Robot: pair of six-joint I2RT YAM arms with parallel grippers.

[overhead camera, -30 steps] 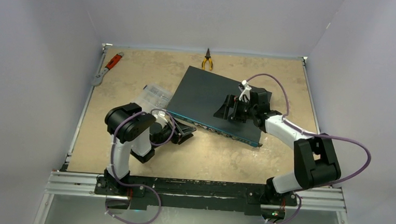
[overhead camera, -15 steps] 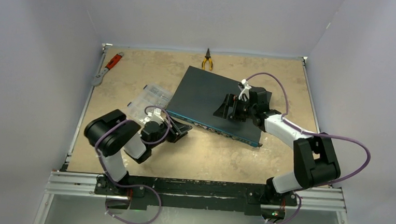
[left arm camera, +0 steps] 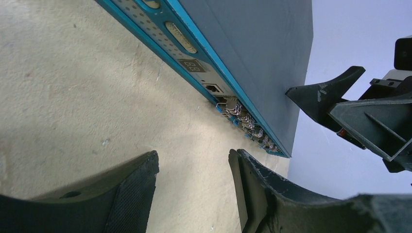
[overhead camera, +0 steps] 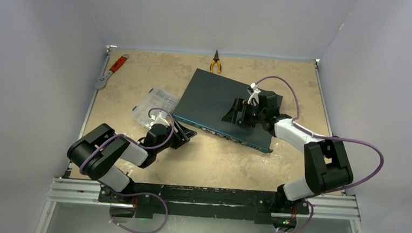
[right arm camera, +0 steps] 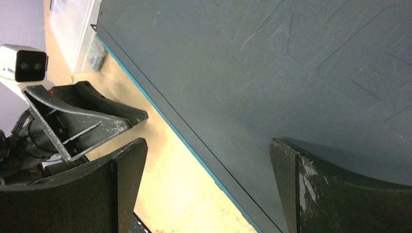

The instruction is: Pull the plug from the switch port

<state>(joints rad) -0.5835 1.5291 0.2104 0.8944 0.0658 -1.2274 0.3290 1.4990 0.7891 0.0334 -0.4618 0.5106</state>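
Observation:
The switch (overhead camera: pixel 218 104) is a flat dark-teal box lying at an angle mid-table, its blue-edged port face (left arm camera: pixel 192 63) turned toward the arms. Small clear pieces with coloured wires sit in several ports (left arm camera: pixel 243 120); I cannot tell which is the plug. My left gripper (overhead camera: pixel 185 135) lies low on the table just off the left end of that face. In the left wrist view the left gripper (left arm camera: pixel 193 154) is open with only bare table between its fingers. My right gripper (overhead camera: pixel 240 112) hovers over the switch's top near the front edge. The right wrist view shows the right gripper (right arm camera: pixel 208 145) wide open and empty.
A clear plastic compartment box (overhead camera: pixel 153 105) sits against the switch's left side, close behind my left wrist. Yellow-handled pliers (overhead camera: pixel 216 63) lie at the back edge and a red-handled wrench (overhead camera: pixel 112 70) at the back left. Walls enclose three sides of the table (overhead camera: pixel 212 160).
My left arm's elbow has swung out to the left and down, and its gripper has drawn back slightly from the port face with its jaws a little wider. The right arm has barely moved.

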